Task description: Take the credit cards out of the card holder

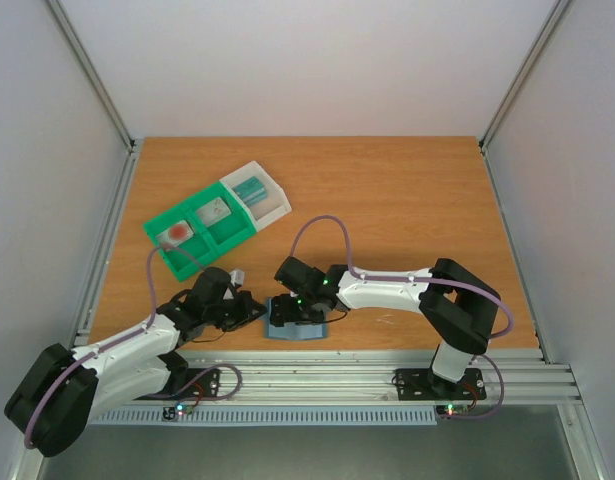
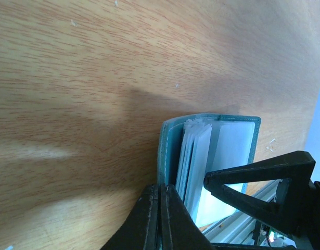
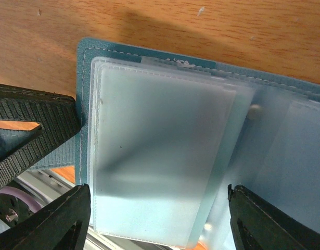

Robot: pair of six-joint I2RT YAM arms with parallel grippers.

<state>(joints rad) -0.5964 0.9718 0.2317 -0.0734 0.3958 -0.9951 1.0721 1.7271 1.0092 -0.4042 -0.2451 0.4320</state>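
Left gripper is clamped on the stitched teal holder; right gripper is spread wide over its frosted sleeves. Holder is laid open at the near edge of the wooden table, green tray behind.

Card holder: blue-teal stitched folding wallet, frosted clear plastic sleeves fanned out, opened at the near edge of the wooden table.
Teal-green plastic card: inside white bin.
Pale grey-white card: flat in the adjoining compartment of the green tray.
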